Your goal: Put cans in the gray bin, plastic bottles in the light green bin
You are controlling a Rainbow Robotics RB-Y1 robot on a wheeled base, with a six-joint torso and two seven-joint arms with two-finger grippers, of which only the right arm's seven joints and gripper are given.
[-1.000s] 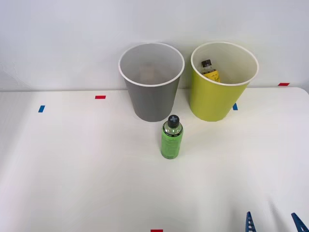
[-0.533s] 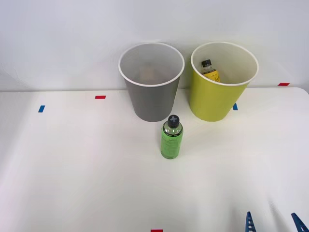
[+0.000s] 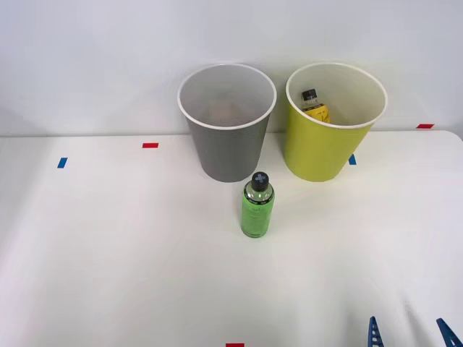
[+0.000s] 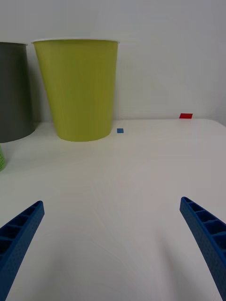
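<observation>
One bottle binned, green one up next — nothing has budged in the last second.

Our right gripper (image 3: 407,332) hasn't moved from the near right edge, fingers spread wide and empty. The yellow-label bottle (image 3: 313,103) sits inside the light green bin (image 3: 318,155); the green bottle (image 3: 257,206) stands upright on the table (image 3: 108,253), just near of the gray bin (image 3: 228,148) — we figure that's our next grab.

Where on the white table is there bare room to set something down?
Bare: the wide stretch left of the upright translucent green plastic bottle, and the right side below the round lime bin. Crowded: around the bottle, just before the round gray bin.
</observation>
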